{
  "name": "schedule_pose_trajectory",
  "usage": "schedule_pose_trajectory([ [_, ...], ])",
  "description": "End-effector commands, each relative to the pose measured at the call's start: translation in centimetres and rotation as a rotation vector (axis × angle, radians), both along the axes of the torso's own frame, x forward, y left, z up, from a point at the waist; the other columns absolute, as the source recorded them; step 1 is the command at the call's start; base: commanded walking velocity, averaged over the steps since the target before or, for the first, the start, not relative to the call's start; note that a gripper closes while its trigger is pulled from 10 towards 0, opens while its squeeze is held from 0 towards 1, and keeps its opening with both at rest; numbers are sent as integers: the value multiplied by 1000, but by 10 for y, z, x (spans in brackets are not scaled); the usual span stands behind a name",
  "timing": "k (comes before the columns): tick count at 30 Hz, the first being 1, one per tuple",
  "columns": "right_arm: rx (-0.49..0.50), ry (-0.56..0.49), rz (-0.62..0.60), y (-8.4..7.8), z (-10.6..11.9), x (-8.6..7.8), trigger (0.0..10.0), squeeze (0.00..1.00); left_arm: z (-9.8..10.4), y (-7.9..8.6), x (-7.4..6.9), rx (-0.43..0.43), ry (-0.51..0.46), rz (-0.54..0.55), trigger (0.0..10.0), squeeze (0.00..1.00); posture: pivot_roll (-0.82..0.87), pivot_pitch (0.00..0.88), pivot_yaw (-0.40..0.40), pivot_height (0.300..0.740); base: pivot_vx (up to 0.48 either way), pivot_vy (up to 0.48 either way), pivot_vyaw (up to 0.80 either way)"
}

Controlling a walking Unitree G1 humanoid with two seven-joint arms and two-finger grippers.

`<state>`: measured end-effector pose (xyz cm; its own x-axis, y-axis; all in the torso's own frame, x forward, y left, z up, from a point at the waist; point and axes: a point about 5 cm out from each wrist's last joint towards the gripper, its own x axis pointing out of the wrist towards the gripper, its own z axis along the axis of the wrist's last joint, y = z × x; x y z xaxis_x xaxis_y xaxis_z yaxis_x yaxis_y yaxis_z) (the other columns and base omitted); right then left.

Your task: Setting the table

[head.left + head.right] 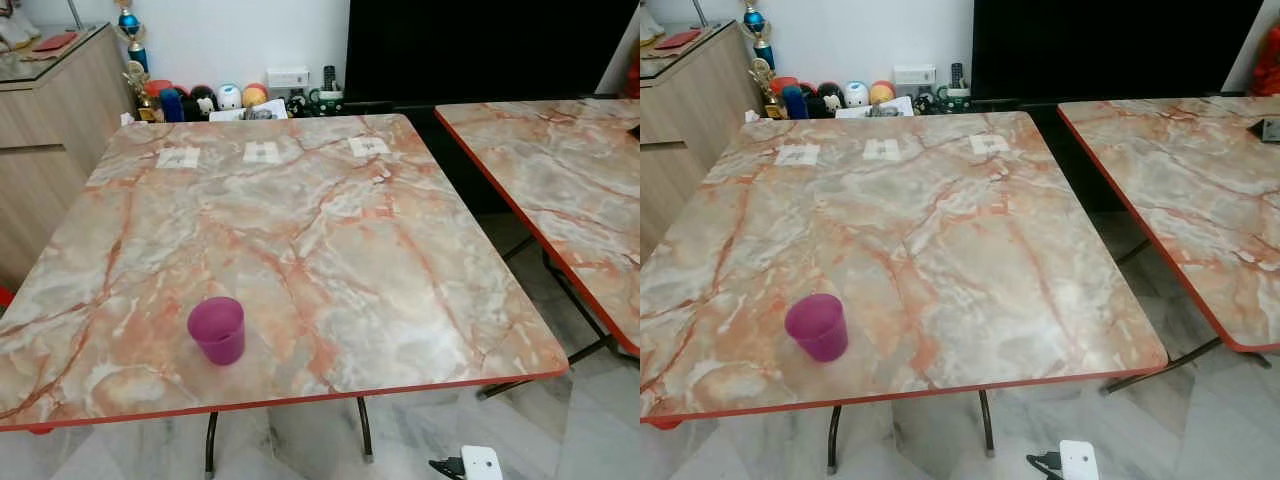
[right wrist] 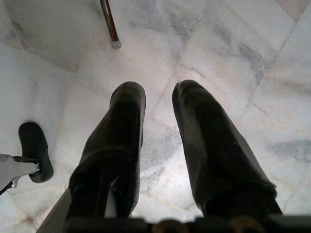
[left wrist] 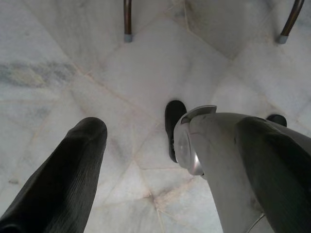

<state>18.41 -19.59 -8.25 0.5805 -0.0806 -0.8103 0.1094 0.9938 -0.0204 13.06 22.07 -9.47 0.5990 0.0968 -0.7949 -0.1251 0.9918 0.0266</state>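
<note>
On your far left a wooden cabinet (image 1: 45, 120) stands beside the marble-patterned desk (image 1: 330, 250). The purple cup (image 1: 217, 329) sits upright on the desk near its front edge, toward the left corner; you can see partly into it from this angle. Along the far edge of the desk lie three white paper squares (image 1: 261, 152) in a row, well apart from the cup. Behind them, by the wall, is a cluster of small toys and balls (image 1: 215, 98). To the right, a second desk (image 1: 570, 190) with the same top stands apart from the first.

Your left hand (image 3: 146, 141) hangs below, over the marble floor (image 3: 160, 73), its fingers spread and holding nothing. Your right hand (image 2: 158, 99) hangs likewise over the floor, fingers slightly parted and empty. Both are well apart from the cup.
</note>
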Motion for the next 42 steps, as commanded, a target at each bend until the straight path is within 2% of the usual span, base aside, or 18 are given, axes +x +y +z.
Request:
schedule_pose_trajectory([
  [1, 1, 4, -13, -2, -1, -2, 10000, 0, -3, -1, -6, -9, 23, 6, 10000, 0, 32, 72, -2, 740, 0, 0, 0],
  [10, 1, 6, -10, -2, -1, -3, 10000, 0, -3, -1, -7, -10, 23, 6, 10000, 0, 31, 74, -3, 740, 0, 0, 0],
  [32, 1, 8, -16, -2, -2, -4, 10000, 0, -3, 0, -8, -9, 23, 7, 10000, 0, 31, 77, -2, 740, -253, 0, 0],
  [42, 0, 9, -14, -2, -2, -4, 10000, 0, -2, 0, -6, 1, 7, -1, 10000, 0, 32, 79, -3, 740, 0, 0, 0],
])
